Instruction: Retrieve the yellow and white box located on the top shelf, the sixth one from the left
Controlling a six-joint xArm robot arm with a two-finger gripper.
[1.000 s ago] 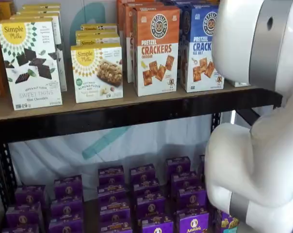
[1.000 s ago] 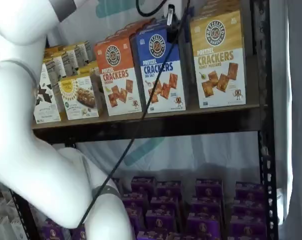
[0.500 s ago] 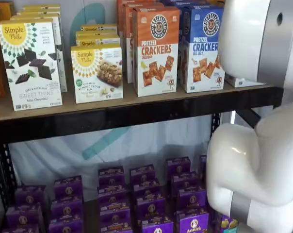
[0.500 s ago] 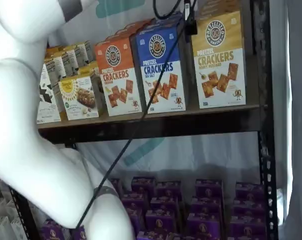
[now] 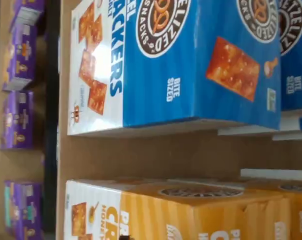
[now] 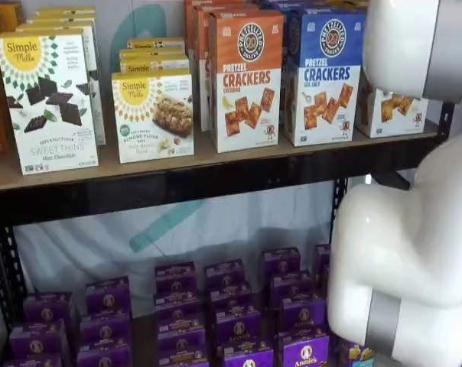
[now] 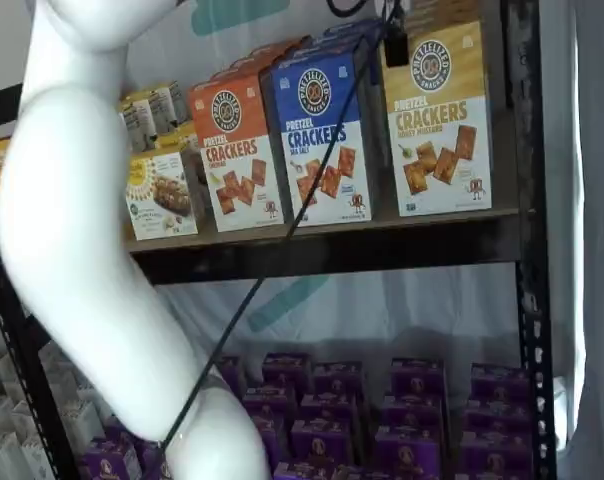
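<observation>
The yellow and white box (image 7: 437,125) stands upright at the right end of the top shelf (image 7: 382,228), right of a blue-topped cracker box (image 7: 322,135). In a shelf view only its white lower part (image 6: 392,113) shows, below my white arm. The wrist view shows its yellow top (image 5: 191,210) close up, across a strip of bare shelf board (image 5: 166,155) from the blue box (image 5: 191,65). My gripper (image 7: 393,42) shows only as a black piece hanging from the view's top edge, with a cable beside it, at the yellow box's upper left corner. No gap between the fingers can be made out.
An orange-topped cracker box (image 6: 246,80) and Simple Mills boxes (image 6: 49,99) stand further left on the top shelf. Several purple boxes (image 6: 231,306) fill the lower shelf. My white arm (image 6: 407,245) covers the right side of a shelf view. A black upright (image 7: 527,250) bounds the shelf at the right.
The arm has risen and swung aside, uncovering the yellow box's lower part in one shelf view. The black gripper piece has moved right, from over the blue box to the yellow box's corner.
</observation>
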